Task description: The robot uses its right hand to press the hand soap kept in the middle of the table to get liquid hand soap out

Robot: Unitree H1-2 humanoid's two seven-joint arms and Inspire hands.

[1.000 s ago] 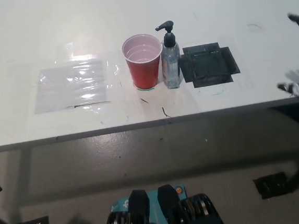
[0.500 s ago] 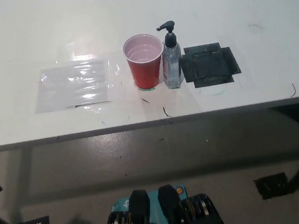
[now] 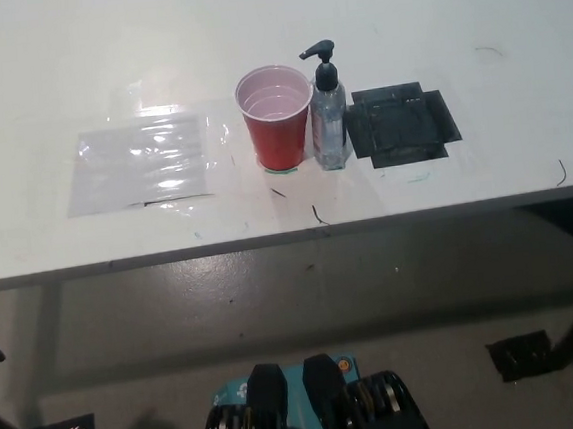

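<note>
Since a second ago the black right hand has dropped away from the right edge of the frame; only a dark sliver shows now at the far right, below the table edge, and I cannot tell whether it is open or closed. Filling the upper frame, the white table (image 3: pixel 42 55) carries a clear plastic sheet (image 3: pixel 142 165) at left centre and a black taped square (image 3: pixel 401 124) right of centre. Between them stands a red cup (image 3: pixel 277 125), and just beside it the hand soap (image 3: pixel 327 111), upright, its pump untouched.

right hand has dropped out of view, lower right.
</note>
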